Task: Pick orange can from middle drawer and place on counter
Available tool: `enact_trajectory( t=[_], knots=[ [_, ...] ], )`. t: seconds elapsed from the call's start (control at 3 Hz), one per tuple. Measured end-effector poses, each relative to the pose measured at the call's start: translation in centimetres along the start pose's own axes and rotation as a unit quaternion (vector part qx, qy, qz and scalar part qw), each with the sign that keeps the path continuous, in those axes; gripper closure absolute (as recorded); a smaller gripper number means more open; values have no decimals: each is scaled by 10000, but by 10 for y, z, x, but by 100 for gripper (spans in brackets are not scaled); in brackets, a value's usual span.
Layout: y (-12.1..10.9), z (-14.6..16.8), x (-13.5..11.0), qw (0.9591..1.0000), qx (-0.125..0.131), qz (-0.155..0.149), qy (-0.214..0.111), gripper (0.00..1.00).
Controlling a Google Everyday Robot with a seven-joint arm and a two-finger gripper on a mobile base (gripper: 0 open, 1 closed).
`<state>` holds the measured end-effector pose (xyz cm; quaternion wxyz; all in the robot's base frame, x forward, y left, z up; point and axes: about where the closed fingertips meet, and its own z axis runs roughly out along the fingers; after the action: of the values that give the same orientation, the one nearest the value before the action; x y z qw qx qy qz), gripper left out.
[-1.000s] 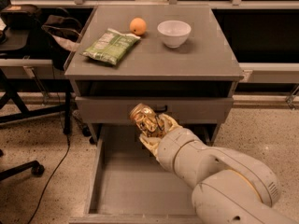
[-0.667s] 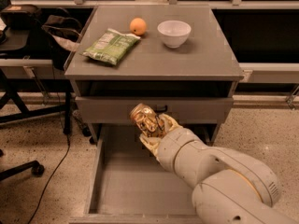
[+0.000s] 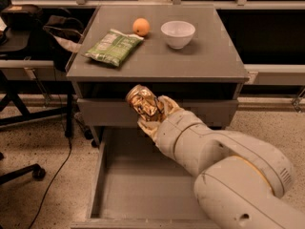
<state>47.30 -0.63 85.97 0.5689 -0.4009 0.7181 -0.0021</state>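
Nearest, one bulky cream-white robot arm [image 3: 228, 171] extended from the lower right across one open middle drawer [image 3: 138, 194], hiding the right part of its grey floor. At the arm's tip, one end effector [image 3: 152, 112] had its fingers clamped on one orange can [image 3: 142, 101]. The can was held tilted in the air above the drawer, in front of one closed upper drawer front [image 3: 102, 112] and just below the surface's edge. Beyond, the flat grey surface [image 3: 214, 56] carried three things, all well apart from the can: one green snack bag [image 3: 113, 46], one round orange fruit [image 3: 140, 26] and one white bowl [image 3: 177, 34]. Left of the cabinet, one dark cable [image 3: 53, 178] trailed over speckled floor [image 3: 28, 132] near a black chair caster [image 3: 37, 172].
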Motion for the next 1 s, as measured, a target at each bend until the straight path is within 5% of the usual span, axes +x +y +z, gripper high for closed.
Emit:
enact_trajectory(
  t=[0.67,1.0],
  knots=[
    [-68,-4,-83,9988,4,-438,209,100],
    [-68,-4,-82,9988,4,-436,206,100]
  ],
)
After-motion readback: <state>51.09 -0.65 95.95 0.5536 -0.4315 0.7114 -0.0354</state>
